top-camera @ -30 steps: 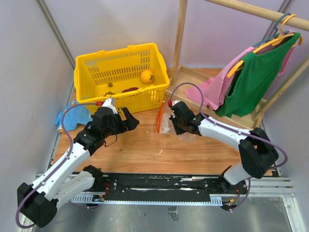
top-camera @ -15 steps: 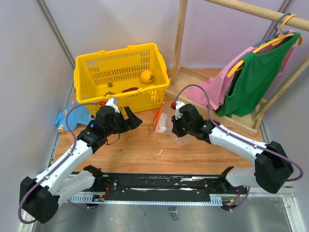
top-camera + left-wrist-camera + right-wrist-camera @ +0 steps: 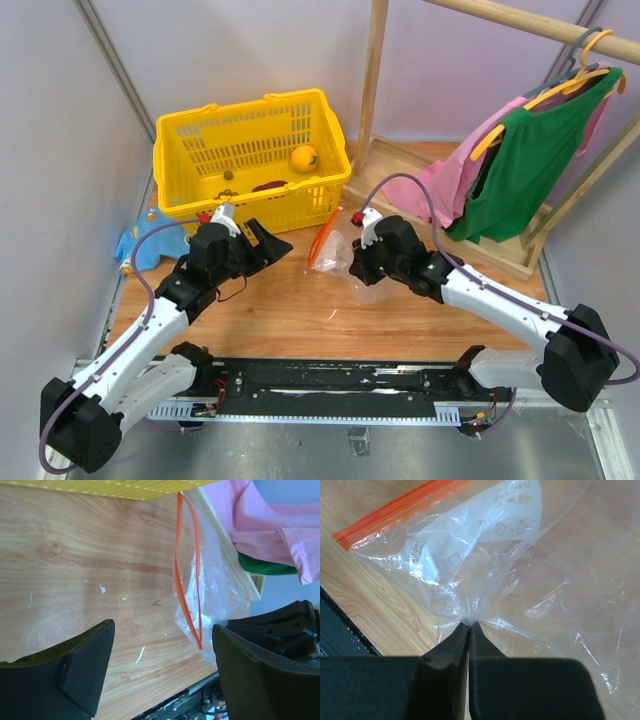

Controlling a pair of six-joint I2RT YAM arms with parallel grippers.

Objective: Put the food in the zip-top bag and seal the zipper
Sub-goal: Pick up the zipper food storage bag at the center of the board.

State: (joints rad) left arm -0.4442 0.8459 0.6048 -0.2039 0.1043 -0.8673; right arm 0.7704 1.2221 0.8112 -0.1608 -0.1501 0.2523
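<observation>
My right gripper (image 3: 469,625) is clamped on a pinch of the zip-top bag (image 3: 520,565), tips together with the clear film gathered into creases between them. The rest of the bag spreads above the tips in the wrist view. The zipper (image 3: 395,510) runs along the upper left of that frame, well clear of my tips. My left gripper (image 3: 162,630) has its fingers wide apart and holds nothing. The bag stands beyond them, right of centre, not touching either finger, with its orange strips parted into a narrow loop. A yellow-orange fruit (image 3: 304,158) lies in the yellow basket (image 3: 200,150), upper left of the overhead view. Compared with a second ago, my right gripper and the bag sit higher and further left over the table (image 3: 290,310). The zipper now slants, and my left gripper has barely shifted.
</observation>
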